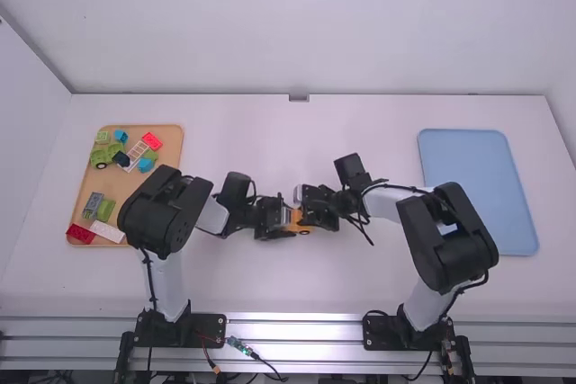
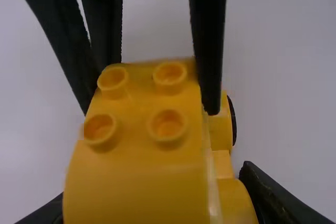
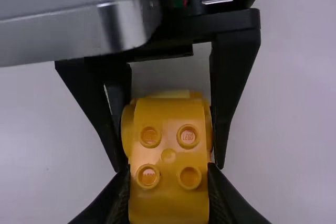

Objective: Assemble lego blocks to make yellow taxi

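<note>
Left gripper point(image 1: 288, 222): is pinching the yellow block assembly point(image 1: 295, 216) between its fingers point(image 2: 270, 195). Right gripper point(image 1: 306, 209): is pinching the same assembly, its fingers point(image 3: 223, 195) bracing both sides. Yellow block assembly: is sitting between the two arms, near the table's middle, showing four round studs on top and a dark wheel point(image 2: 232, 120) at one side. White table point(image 1: 306, 285): is lying beneath all. Tan tray point(image 1: 112, 182), at far left: is holding green, red, blue, white and grey blocks. Blue tray point(image 1: 477, 186): is lying at far right, beyond the right arm.
</note>
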`<state>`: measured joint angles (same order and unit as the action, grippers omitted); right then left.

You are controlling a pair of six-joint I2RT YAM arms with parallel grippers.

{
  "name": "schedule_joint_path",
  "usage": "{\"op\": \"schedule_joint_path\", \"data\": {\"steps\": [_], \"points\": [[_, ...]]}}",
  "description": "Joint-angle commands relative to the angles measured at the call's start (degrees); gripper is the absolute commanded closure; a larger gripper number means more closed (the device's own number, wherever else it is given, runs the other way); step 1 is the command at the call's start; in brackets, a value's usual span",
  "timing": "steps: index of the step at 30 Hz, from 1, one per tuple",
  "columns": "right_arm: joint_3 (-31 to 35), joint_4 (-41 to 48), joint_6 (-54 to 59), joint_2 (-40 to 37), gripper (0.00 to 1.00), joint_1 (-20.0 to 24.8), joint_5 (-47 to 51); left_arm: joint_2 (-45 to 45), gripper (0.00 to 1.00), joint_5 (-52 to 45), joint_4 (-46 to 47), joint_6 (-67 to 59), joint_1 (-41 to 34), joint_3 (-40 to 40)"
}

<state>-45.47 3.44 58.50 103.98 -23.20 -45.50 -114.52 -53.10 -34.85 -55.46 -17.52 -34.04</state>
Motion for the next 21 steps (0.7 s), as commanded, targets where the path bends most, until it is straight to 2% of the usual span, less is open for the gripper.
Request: {"op": "schedule_joint_path", "data": {"steps": [1, 10, 21], "points": [[-0.6, 0.7, 0.3, 1.0, 1.0, 0.3, 0.6, -1.2, 0.89, 6.3, 3.1, -2.3, -0.5, -0.1], [-0.6, 0.5, 1.7, 1.0, 1.0, -0.5, 0.4, -1.2, 0.93, 5.1, 10.9, -6.9, -0.5, -4.0], [0.3, -1.2, 1.8, 1.0, 1.0, -1.3, -1.5, -1.2, 0.93, 6.1, 10.6, -6.7, -0.5, -3.8]]}}
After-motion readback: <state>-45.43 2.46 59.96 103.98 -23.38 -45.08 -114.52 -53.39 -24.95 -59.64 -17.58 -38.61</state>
